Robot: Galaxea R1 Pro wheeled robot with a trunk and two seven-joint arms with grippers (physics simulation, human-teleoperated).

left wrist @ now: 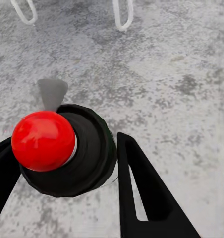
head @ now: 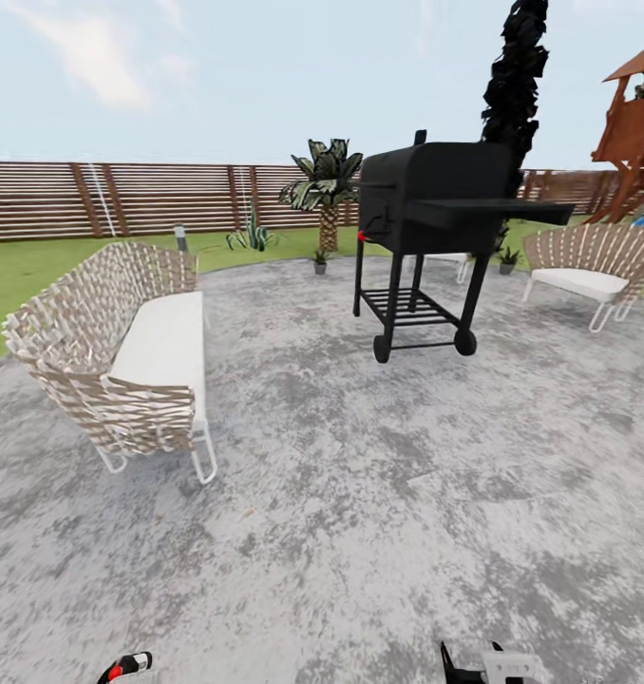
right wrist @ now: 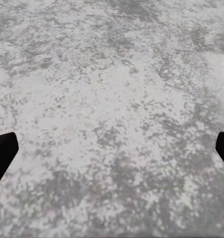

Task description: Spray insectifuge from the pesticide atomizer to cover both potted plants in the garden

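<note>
My left gripper (left wrist: 67, 156) is shut on the pesticide atomizer (left wrist: 89, 148), a dark round bottle seen from its top, with a red knob (left wrist: 42, 140) and a grey nozzle (left wrist: 52, 93). In the head view the atomizer (head: 127, 665) peeks in at the bottom edge, left of centre. Two potted plants in small grey pots stand at the far rim of the stone patio: one (head: 320, 260) below the palm, the other (head: 507, 258) behind the grill's right side. My right gripper (right wrist: 112, 148) hangs open over bare patio stone, and its white body (head: 493, 665) shows at the head view's bottom edge.
A black wheeled grill (head: 436, 204) stands mid-patio between me and the plants. A wicker sofa (head: 123, 351) is on the left and a wicker chair (head: 588, 261) at the right. Behind them are a palm (head: 324, 185), a slat fence (head: 123, 198) and a wooden playhouse (head: 635, 133).
</note>
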